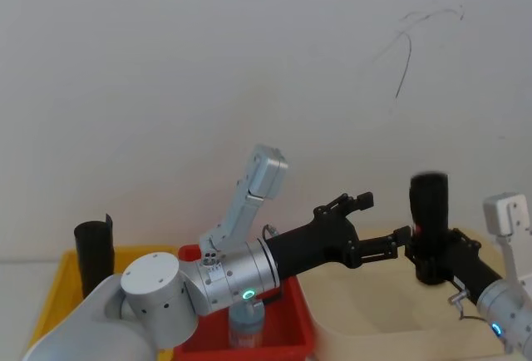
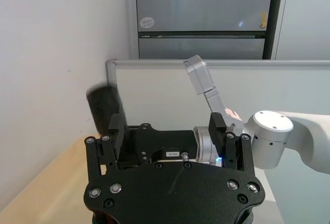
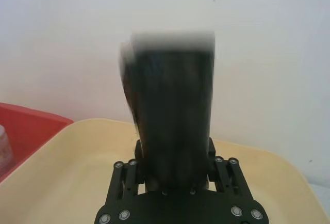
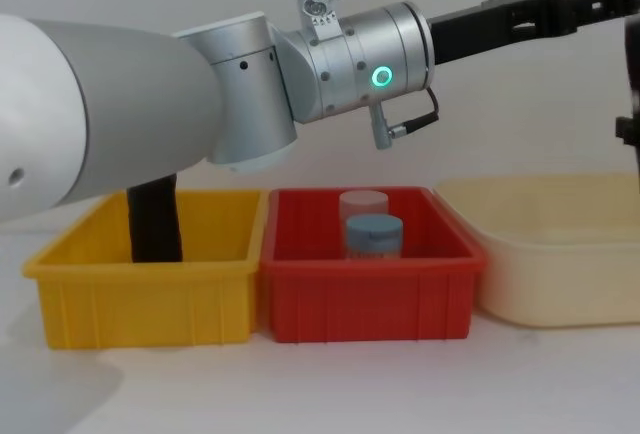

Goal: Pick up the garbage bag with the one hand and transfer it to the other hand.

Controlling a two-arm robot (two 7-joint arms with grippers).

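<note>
You see the garbage bag clamped upright in the right gripper's jaws. The left gripper's jaws gape just beside it; the bag top is blurred.

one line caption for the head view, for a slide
Right pincer holds the bag upright over the cream bin; open left pincer reaches toward it.

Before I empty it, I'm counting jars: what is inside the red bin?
Two jars: a blue-lidded jar in front, a pale-lidded jar behind it, mostly covered. The red bin hides their bases and its floor behind its front wall. From above, the left arm covers part of it.
</note>
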